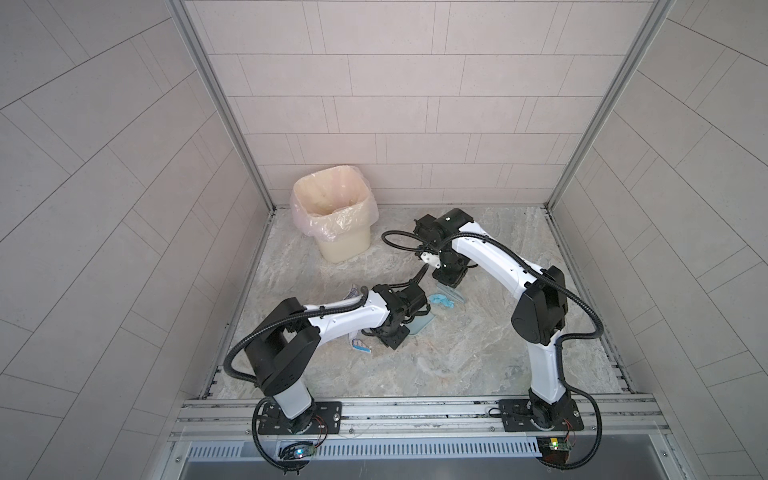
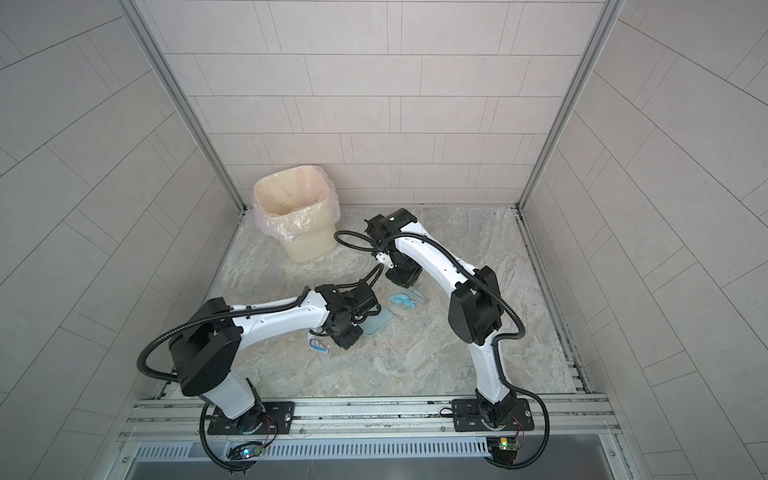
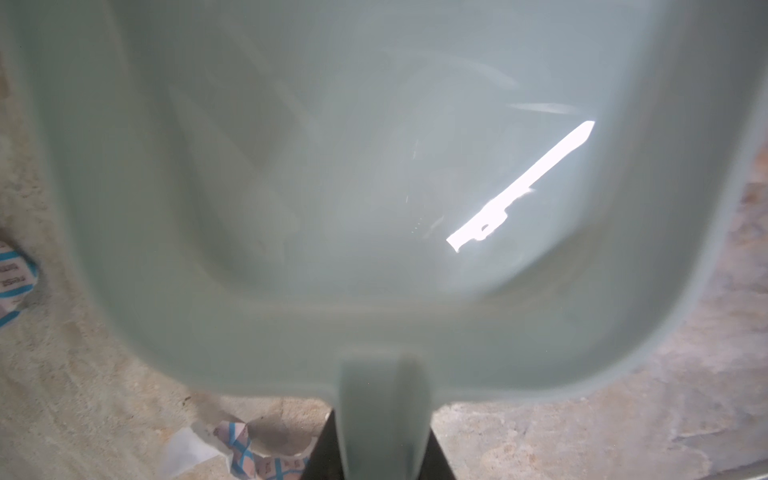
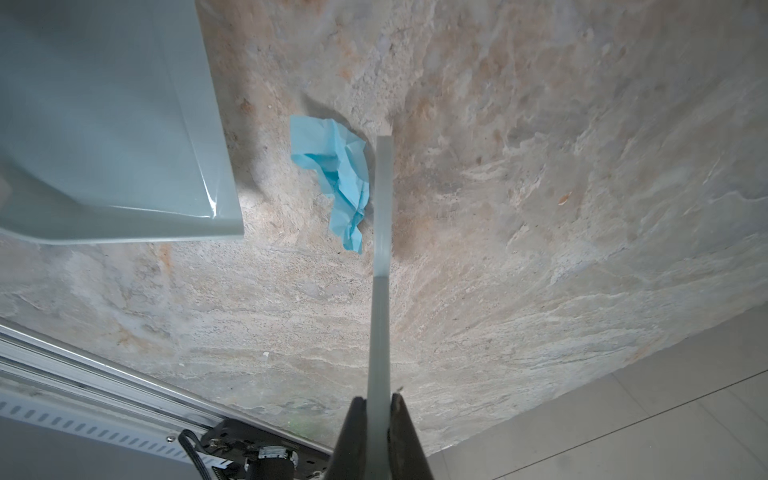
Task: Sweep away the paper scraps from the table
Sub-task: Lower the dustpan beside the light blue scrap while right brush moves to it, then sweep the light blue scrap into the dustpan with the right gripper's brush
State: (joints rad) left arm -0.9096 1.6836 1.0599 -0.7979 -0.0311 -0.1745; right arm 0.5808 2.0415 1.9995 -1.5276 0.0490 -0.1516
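A crumpled light blue paper scrap (image 4: 338, 178) (image 1: 444, 300) (image 2: 401, 300) lies on the marble-veined table (image 4: 540, 208), between the brush and the dustpan's lip. My right gripper (image 4: 379, 415) (image 1: 451, 276) is shut on the pale blue brush (image 4: 380, 332); its white bristles (image 4: 383, 199) stand against the scrap's edge. My left gripper (image 3: 384, 461) (image 1: 403, 332) is shut on the handle of the pale blue dustpan (image 3: 332, 187) (image 4: 104, 124) (image 1: 422, 323), which holds nothing. White scraps with blue print (image 3: 249, 453) (image 1: 360, 345) (image 2: 318, 345) lie beside the left gripper, and another (image 3: 12, 282) (image 1: 355, 289) sits behind the left forearm.
A cream bin with a clear plastic liner (image 1: 332, 216) (image 2: 295, 208) stands at the back left of the table. Tiled walls close in three sides. A metal rail (image 1: 415, 409) carrying both arm bases runs along the front edge.
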